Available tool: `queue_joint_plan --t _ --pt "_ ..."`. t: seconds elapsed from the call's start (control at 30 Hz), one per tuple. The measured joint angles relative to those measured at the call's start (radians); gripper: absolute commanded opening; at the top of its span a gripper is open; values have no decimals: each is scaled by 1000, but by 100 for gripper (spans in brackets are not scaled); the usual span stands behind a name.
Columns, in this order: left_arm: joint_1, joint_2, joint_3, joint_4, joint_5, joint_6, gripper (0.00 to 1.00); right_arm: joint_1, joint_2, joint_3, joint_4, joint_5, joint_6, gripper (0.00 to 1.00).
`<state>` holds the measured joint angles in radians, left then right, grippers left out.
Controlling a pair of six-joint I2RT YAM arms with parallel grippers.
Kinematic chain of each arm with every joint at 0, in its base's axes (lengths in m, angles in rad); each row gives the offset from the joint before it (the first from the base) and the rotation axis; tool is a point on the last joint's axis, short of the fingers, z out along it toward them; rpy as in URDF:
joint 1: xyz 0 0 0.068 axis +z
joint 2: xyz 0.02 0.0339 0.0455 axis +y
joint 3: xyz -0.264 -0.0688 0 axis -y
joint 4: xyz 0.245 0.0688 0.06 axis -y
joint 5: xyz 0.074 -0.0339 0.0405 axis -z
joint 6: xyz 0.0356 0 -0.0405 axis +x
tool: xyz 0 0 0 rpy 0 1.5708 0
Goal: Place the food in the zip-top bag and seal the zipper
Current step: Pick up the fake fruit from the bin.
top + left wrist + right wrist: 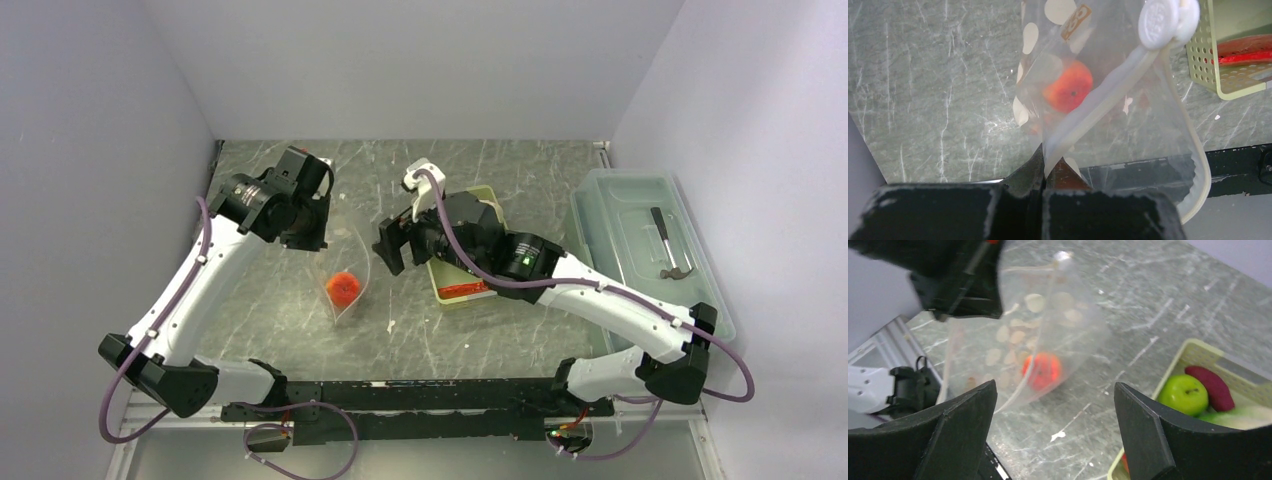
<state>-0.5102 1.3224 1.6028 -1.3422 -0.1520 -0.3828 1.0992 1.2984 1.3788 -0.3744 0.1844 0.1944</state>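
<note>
The zip-top bag (pixel 347 262), clear with white dots, hangs from my left gripper (pixel 312 242), its bottom resting on the table. The orange-red ball (pixel 343 286) lies inside it. In the left wrist view my left gripper (pixel 1048 172) is shut on the zipper (pixel 1098 100) at the bag's mouth, and the ball (pixel 1069 92) shows through the plastic. My right gripper (pixel 392 245) is open and empty, between the bag and the basket; its wrist view (pixel 1055 390) shows the bag (pixel 1048 325) ahead. A green round fruit (pixel 1183 394), lettuce (pixel 1243 415) and a red strip (pixel 462 290) lie in the basket. The grapes are hidden.
The yellow-green basket (pixel 492 197) stands right of centre, mostly under my right arm. A dark red toy (pixel 1210 385) lies in it. A clear lidded box (pixel 640 240) with a small hammer-like tool (pixel 670 245) stands at the right wall. A white slider (pixel 1160 22) sits on the zipper.
</note>
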Motion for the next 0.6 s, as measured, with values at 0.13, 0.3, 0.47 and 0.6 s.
queue_joint_plan --t 0.13,0.3,0.47,0.6 --pt "0 -4 0 0 -3 0 0 -60 -5 -21 -42 46 50 82" --pt "0 -16 -8 0 -4 0 0 -177 -6 -93 -84 48 128 77" --pt "0 -28 -19 -1 -10 0 0 -265 18 -124 -121 24 173 76" --pt "0 -35 -27 -1 -11 -1 0 -301 75 -125 -126 6 191 78"
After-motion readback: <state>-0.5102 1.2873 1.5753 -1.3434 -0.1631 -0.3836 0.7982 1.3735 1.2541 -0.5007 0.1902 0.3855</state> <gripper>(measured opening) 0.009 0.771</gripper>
